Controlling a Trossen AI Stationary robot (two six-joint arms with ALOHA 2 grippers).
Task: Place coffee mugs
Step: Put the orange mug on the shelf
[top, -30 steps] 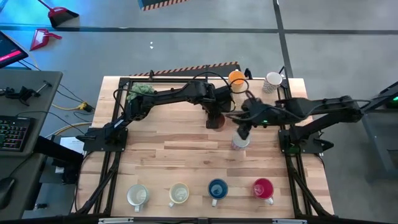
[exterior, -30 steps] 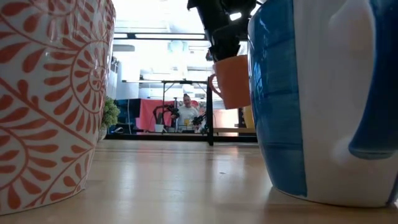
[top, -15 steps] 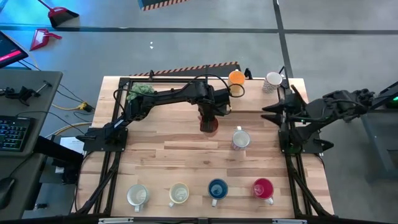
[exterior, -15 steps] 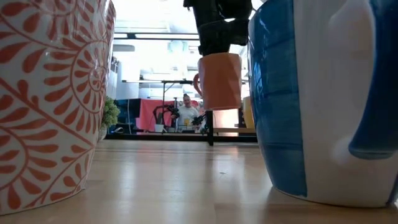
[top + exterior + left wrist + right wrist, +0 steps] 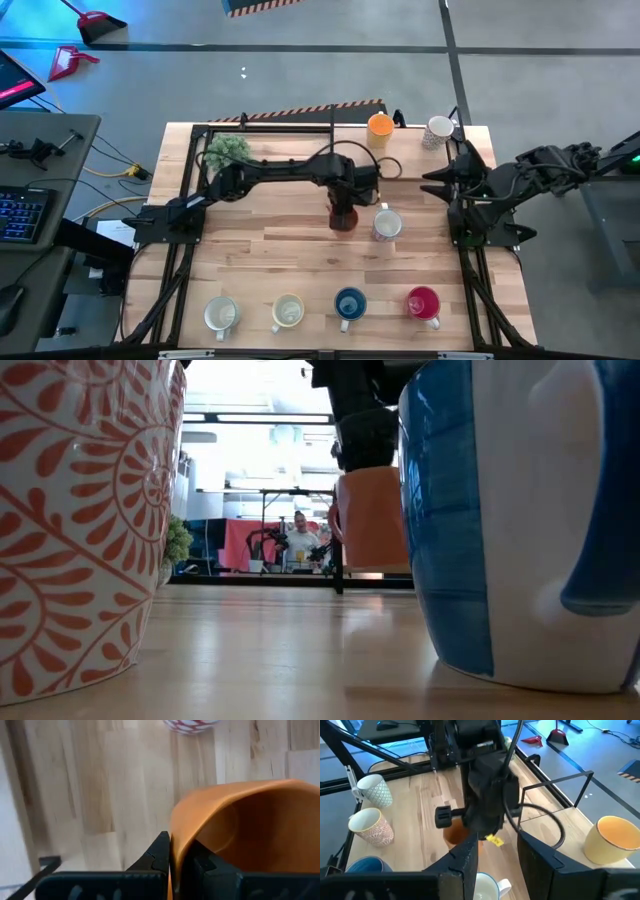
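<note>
One orange mug point(image 5: 343, 217) clenched by its rim in the left pincer point(image 5: 342, 205), mid-table beside a patterned mug point(image 5: 385, 224).

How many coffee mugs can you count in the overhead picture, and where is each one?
8. Four line the near edge: a patterned mug, cream mug, blue mug, red-pink mug. Mid-table: an orange mug in the left gripper, beside a white mug. Far edge: another orange mug, white mug. None seems hidden.
</note>
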